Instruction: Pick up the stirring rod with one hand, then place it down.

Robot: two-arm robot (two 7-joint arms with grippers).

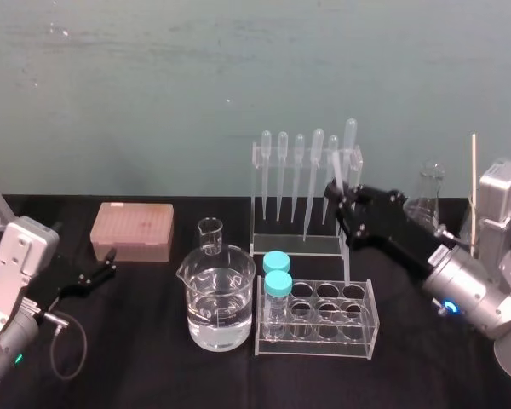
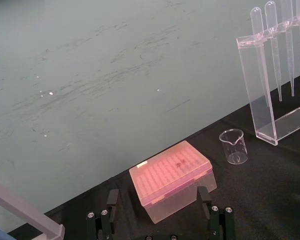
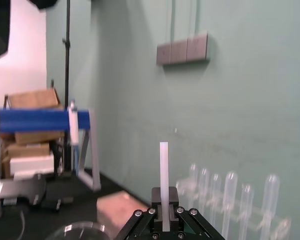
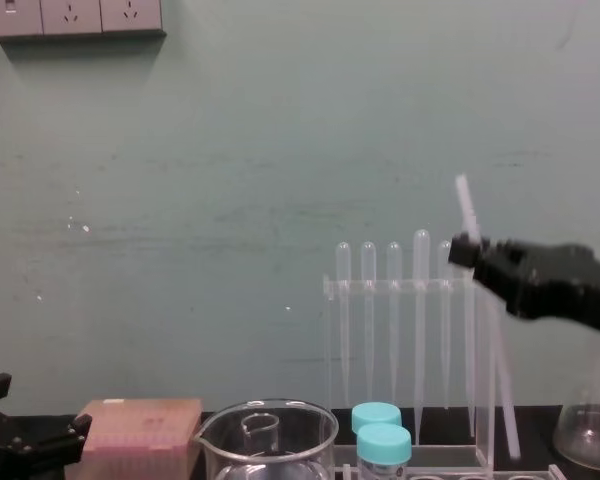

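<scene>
The stirring rod (image 1: 341,234) is a thin translucent-white stick, held nearly upright and slightly tilted. My right gripper (image 1: 336,198) is shut on its upper part, in front of the pipette rack. The rod's top end pokes above the fingers, as the chest view shows (image 4: 466,205), and the right wrist view shows the rod (image 3: 163,170) rising straight from the closed right gripper (image 3: 163,199). Its lower end reaches down to the back right holes of the test tube rack (image 1: 358,336); I cannot tell if it touches. My left gripper (image 1: 98,274) rests open at the far left, near the pink box.
A pink tip box (image 1: 132,230), a small beaker (image 1: 210,236) and a large beaker of water (image 1: 217,298) stand left of centre. Two blue-capped tubes (image 1: 278,281) sit in the test tube rack. The pipette rack (image 1: 277,244) stands behind, with a conical flask (image 1: 430,200) at the right.
</scene>
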